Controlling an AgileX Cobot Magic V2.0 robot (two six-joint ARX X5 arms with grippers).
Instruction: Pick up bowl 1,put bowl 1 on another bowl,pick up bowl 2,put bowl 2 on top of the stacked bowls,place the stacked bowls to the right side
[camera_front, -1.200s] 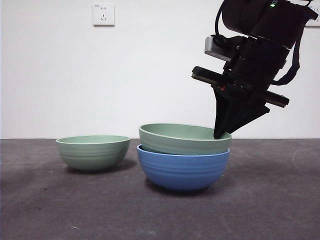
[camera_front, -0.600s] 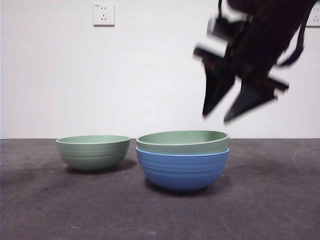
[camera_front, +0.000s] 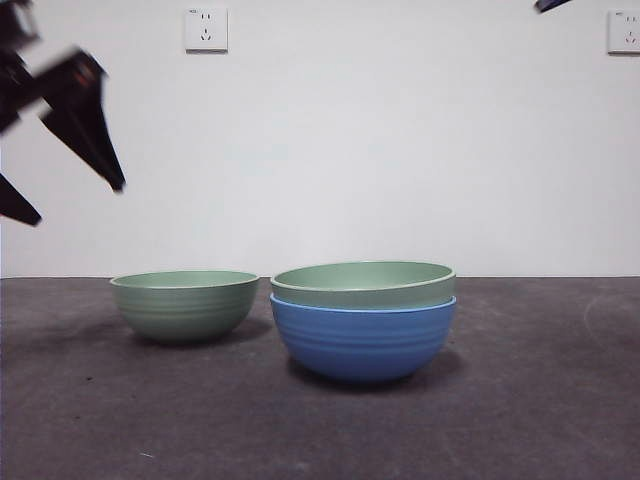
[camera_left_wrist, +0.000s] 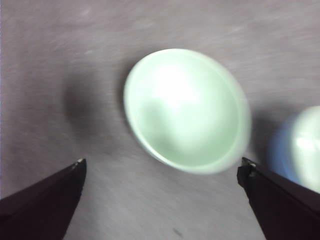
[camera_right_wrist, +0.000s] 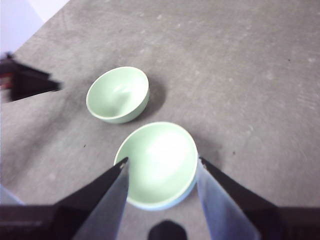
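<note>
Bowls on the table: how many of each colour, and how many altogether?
Green bowls: 2, one alone, one nested in the blue bowl.
Blue bowls: 1.
Total: 3 bowls.

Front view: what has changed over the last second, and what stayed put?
The right gripper let go of the green bowl nested in the blue bowl, which settled level from a tilt, and rose out of the front view; its jaws are open. The left gripper has come in at upper left, open above the single green bowl. The blue bowl and single green bowl stayed put.
</note>
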